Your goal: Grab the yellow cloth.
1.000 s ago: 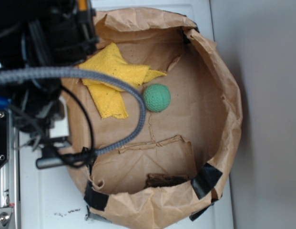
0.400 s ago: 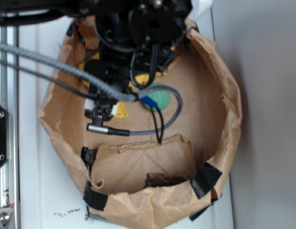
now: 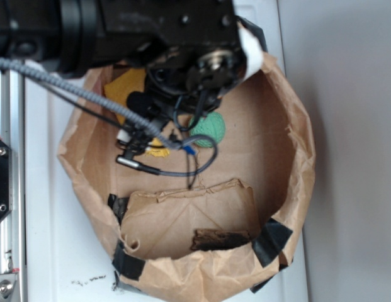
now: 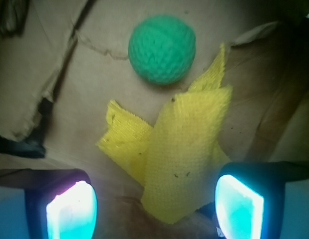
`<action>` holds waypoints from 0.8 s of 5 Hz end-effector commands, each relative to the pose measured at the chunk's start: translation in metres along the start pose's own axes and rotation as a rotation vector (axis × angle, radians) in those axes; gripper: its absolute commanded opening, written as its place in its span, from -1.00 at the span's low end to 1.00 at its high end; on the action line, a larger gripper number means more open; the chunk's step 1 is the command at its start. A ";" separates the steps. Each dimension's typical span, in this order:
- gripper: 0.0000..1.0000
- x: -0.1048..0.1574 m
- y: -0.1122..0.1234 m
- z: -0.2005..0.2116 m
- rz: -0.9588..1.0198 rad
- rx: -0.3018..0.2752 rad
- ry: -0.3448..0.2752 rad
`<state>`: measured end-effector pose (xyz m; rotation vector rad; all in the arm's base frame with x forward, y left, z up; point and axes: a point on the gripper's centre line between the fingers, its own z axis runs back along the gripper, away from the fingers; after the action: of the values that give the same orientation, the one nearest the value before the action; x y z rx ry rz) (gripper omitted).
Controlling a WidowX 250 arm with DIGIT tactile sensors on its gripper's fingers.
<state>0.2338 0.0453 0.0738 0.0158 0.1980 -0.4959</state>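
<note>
Our pincer (image 4: 155, 206) hangs spread wide, its two glowing fingers (image 4: 72, 211) far apart at the bottom of the wrist view, with the lower end of the yellow cloth showing between them. We see the yellow cloth (image 4: 181, 152) lying folded on the brown paper floor (image 4: 94, 84), its lower edge reaching down into the gap between the fingers; whether either finger touches it we cannot tell. Just beyond the cloth sits the green ball (image 4: 162, 48), close beside one pointed corner. From outside, our arm (image 3: 151, 38) covers most of the cloth (image 3: 127, 85) inside the paper bag (image 3: 296, 126).
</note>
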 end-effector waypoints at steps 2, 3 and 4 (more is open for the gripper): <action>1.00 0.019 -0.006 -0.031 -0.003 0.053 -0.050; -1.00 0.018 -0.008 -0.040 0.024 0.057 -0.027; -1.00 0.021 -0.002 -0.031 0.014 0.065 -0.029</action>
<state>0.2347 0.0366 0.0315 0.0557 0.1998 -0.4891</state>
